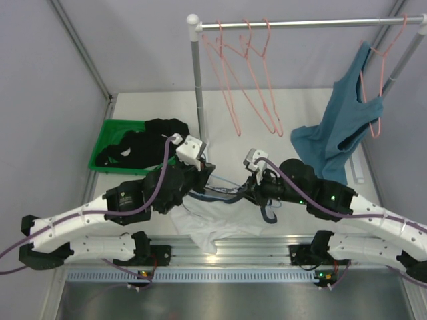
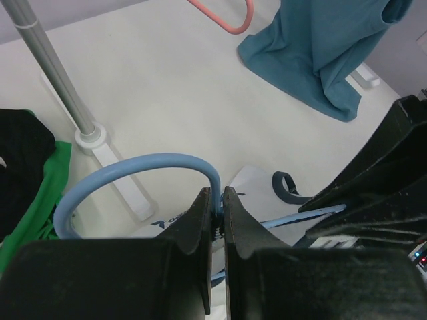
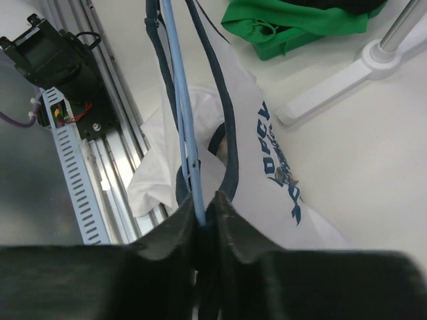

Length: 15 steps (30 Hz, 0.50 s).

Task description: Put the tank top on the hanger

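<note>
Over the tabletop [image 1: 153,107], the hanger [image 2: 133,165] is held level, clamped by the left gripper [image 2: 215,200] at its hook and by the right gripper [image 3: 203,203] on its wire, seemingly so the tank top [image 3: 257,133] can be threaded on.

walls [image 1: 40,100]: lilac-grey | tabletop [image 1: 153,107]: white | clothes rail [image 1: 300,24]: metal, at back

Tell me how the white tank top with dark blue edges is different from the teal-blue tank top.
The white tank top with navy trim has navy lettering printed on it; the teal-blue tank top looks plain. The white one is partly lifted off the table, its straps up at the grippers; the teal one hangs from a pink wire hanger on the metal rail. Both are sleeveless.
</note>
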Available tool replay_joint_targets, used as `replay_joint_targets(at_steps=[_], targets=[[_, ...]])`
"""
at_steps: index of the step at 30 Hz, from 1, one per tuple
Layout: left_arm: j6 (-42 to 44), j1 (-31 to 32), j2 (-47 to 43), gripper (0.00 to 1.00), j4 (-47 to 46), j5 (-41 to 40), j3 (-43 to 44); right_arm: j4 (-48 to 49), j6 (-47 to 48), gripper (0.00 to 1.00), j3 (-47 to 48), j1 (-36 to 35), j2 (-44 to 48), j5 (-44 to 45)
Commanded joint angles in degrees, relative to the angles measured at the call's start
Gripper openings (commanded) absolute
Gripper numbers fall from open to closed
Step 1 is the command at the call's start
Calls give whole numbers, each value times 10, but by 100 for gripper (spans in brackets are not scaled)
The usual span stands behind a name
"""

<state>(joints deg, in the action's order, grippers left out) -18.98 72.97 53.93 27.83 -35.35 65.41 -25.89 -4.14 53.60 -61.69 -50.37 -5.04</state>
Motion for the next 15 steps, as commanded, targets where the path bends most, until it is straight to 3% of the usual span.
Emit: replay_joint_targets(at_steps=[1, 2, 5, 8, 9, 12, 13, 15], targets=[[9, 2, -1, 0, -24, -2, 42, 36, -9, 15, -4, 4, 16, -4], [11, 2, 1, 0, -24, -1, 44, 38, -10, 2, -7, 4, 19, -2], [13, 2, 9, 0, -20, 2, 53, 57, -18, 0, -14, 4, 33, -1], [18, 2, 17, 26, -21, -2, 56, 74, -28, 0, -24, 5, 43, 0], [18, 2, 16, 42, -23, -4, 57, 77, -31, 0, -26, 4, 46, -1], [24, 2, 18, 60, -27, -6, 60, 86, -41, 0, -32, 4, 59, 9], [25, 2, 17, 70, -26, -6, 61, 87, -44, 0, -33, 4, 67, 12], [30, 2, 15, 75, -25, -3, 63, 82, -46, 0, -36, 4, 75, 18]])
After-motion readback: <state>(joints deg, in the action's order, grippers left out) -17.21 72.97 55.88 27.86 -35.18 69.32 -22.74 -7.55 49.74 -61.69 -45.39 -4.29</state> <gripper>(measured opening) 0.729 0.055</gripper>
